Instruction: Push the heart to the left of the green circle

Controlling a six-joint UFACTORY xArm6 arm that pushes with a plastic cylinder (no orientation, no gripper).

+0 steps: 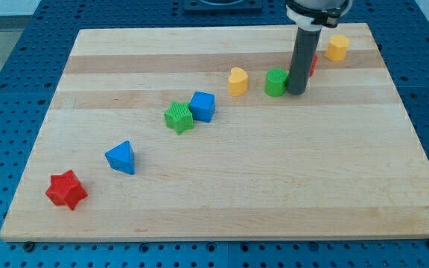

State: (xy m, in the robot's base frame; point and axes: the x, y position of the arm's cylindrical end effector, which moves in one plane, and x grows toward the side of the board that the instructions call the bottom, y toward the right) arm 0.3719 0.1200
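Observation:
The yellow heart (pixel 237 81) lies on the wooden board (pixel 222 186) in the upper middle. The green circle (pixel 275 83) sits just to the heart's right, with a small gap between them. My tip (pixel 296 91) rests on the board right against the green circle's right side. The rod rises straight up from there and hides most of a red block (pixel 312 65) behind it.
A yellow hexagon block (pixel 337 48) lies at the view's top right. A blue cube (pixel 202 106) touches a green star (pixel 178 117) at centre left. A blue triangle (pixel 121 158) and a red star (pixel 66 190) lie toward the bottom left.

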